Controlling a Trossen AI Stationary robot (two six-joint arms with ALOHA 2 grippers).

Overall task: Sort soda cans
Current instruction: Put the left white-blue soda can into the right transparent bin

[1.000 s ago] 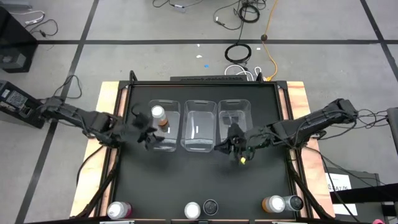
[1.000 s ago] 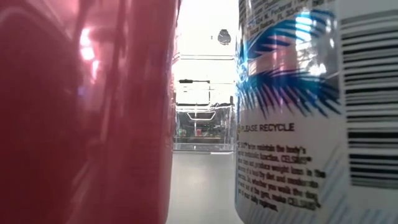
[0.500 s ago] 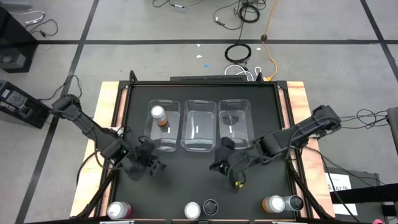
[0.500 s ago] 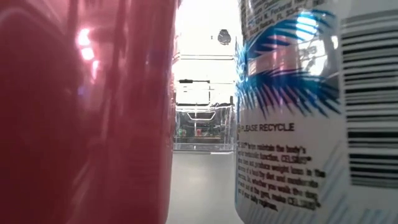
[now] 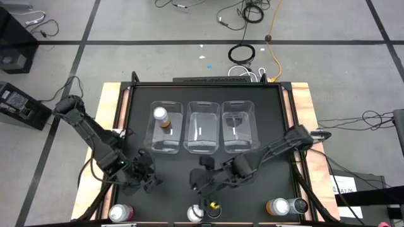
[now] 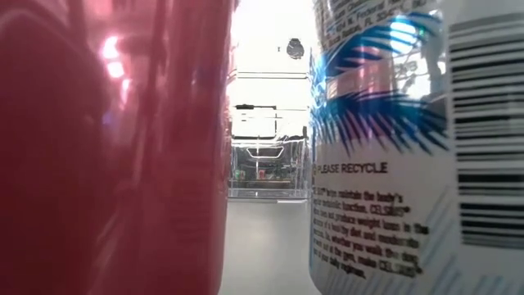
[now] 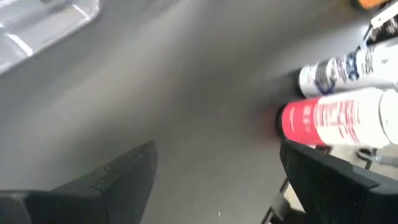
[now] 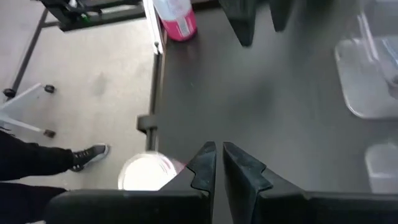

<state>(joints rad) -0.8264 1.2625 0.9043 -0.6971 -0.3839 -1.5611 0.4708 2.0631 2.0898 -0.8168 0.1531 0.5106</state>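
Note:
An orange can [image 5: 161, 117] stands in the left clear bin. Five more cans stand along the table's near edge: a pink one [image 5: 120, 213] at the left, a pink one [image 5: 196, 213] and a white-and-blue one with a dark top [image 5: 214, 208] at the centre, and an orange one [image 5: 276, 206] and a dark one [image 5: 298, 205] at the right. My left gripper [image 5: 144, 178] hangs open over bare table, between the left bin and the near-left pink can. My right gripper [image 8: 217, 167] is shut and hovers just far of the centre pink can [image 8: 147, 174].
Three clear bins [image 5: 203, 128] stand in a row at the table's middle; the centre and right ones hold no can. The two centre cans fill the low view, with the pink can [image 6: 106, 147] on one side and the white-and-blue can [image 6: 409, 147] on the other. A person's shoe [image 8: 87, 155] shows on the floor beyond the table edge.
My left gripper has drawn away from the left bin toward the near edge. My right gripper has swung from the right bin toward the near edge and the left, ending by the centre cans. No can has moved.

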